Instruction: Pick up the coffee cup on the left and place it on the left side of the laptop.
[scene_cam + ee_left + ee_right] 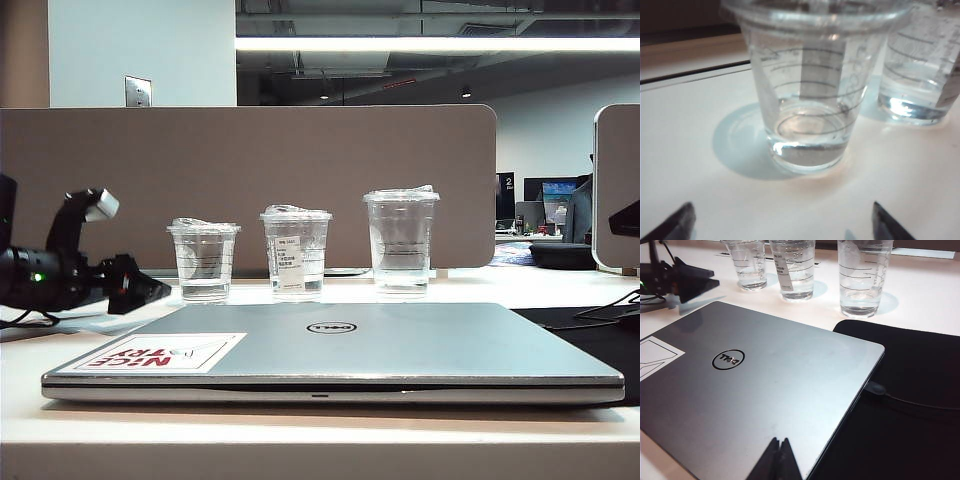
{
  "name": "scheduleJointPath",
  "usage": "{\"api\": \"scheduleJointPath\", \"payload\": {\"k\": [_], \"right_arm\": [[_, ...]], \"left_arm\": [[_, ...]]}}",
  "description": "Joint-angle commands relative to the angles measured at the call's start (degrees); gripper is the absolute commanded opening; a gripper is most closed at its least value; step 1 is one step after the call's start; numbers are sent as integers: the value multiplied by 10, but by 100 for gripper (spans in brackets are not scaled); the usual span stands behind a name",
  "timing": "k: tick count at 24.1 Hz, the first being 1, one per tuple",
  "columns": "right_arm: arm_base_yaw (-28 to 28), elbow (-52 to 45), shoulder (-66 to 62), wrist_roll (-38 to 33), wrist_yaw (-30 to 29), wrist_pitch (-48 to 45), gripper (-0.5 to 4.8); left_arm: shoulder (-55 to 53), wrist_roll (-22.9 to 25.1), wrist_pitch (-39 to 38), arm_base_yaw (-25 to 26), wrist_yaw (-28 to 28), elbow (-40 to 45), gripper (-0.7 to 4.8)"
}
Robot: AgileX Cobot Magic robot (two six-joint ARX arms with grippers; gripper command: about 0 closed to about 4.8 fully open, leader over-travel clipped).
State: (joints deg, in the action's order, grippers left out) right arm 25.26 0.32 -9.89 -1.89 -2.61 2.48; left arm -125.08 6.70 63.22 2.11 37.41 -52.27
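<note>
Your inventory, item by item.

Coffee cup (204, 259): the shortest of three clear lidded plastic cups, leftmost in the row at the back of the white counter (470, 290). It stands upright with a little clear liquid in its base and printed ring lines on its side. In the left wrist view you see it (807, 100) close ahead, centred between the two finger tips, touching neither.

Labelled cup (296, 252): middle of the row, just beside the coffee cup, with a white paper sticker on its side.

Tallest cup (401, 241): right end of the row, a gap apart from the middle one.

Laptop (400, 350): silver-grey Dell, lid closed, flat on the counter in front of the cups, with a "NICE TRY" sticker (160, 354) on its near left corner. Its right side lies over a black sleeve (910, 405).

Left gripper (782, 222): fingers (677, 225) released and spread wide, holding nothing. You find it (135, 288) low at the left of the exterior view, pointing toward the coffee cup and a short way from it.

Right gripper (780, 460): fingers clenched tip to tip, empty, poised above the laptop lid near its edge.
</note>
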Motion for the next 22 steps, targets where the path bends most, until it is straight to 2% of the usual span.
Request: {"api": "scheduleJointPath", "payload": {"k": [1, 7, 10, 22], "right_arm": [[1, -2, 0, 0, 1, -10, -4], [1, -2, 0, 0, 1, -10, -4], [1, -2, 0, 0, 1, -10, -4], [1, -2, 0, 0, 1, -10, -4]], "left_arm": [[-23, 2, 7, 0, 14, -21, 479], [-47, 4, 4, -10, 27, -50, 479], [-65, 5, -45, -27, 47, -95, 479], [-115, 10, -60, -62, -19, -172, 479]]}}
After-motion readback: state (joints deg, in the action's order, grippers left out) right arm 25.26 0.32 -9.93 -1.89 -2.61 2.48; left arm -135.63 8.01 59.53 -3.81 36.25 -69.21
